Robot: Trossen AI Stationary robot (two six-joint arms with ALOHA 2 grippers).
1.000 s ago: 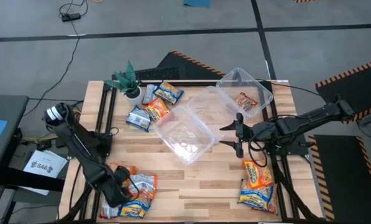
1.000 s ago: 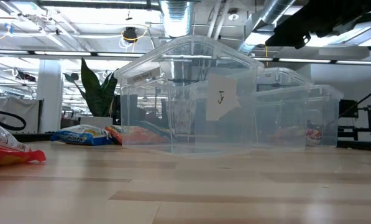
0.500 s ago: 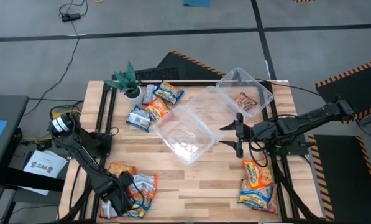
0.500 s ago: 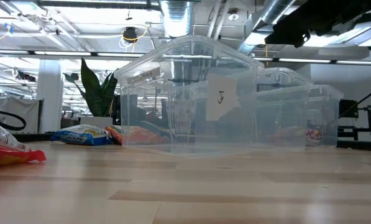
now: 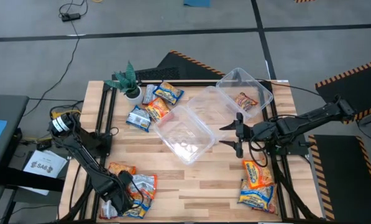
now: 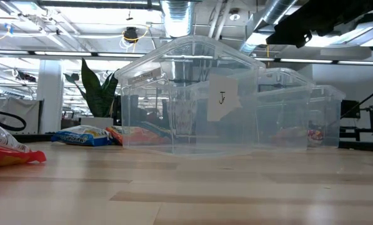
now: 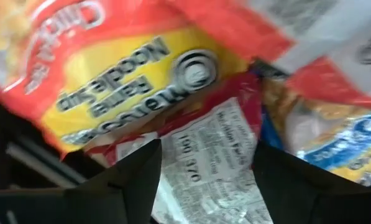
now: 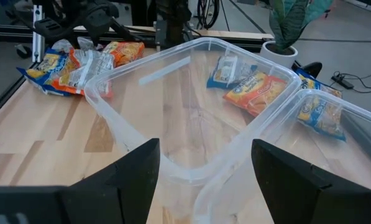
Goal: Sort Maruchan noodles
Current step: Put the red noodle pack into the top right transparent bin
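Maruchan noodles (image 5: 135, 188) pile under left end effector (image 5: 124, 198), fingers spread; right end effector (image 5: 238, 134) spread beside tub (image 5: 186, 132).

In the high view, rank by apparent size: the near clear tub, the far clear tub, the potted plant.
1. Near clear tub.
2. Far clear tub.
3. Potted plant, clearly smallest.

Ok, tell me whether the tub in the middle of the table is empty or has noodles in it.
Empty. The middle tub shows only bare wood through its clear bottom from above, and the right wrist view agrees. The far tub holds one packet.
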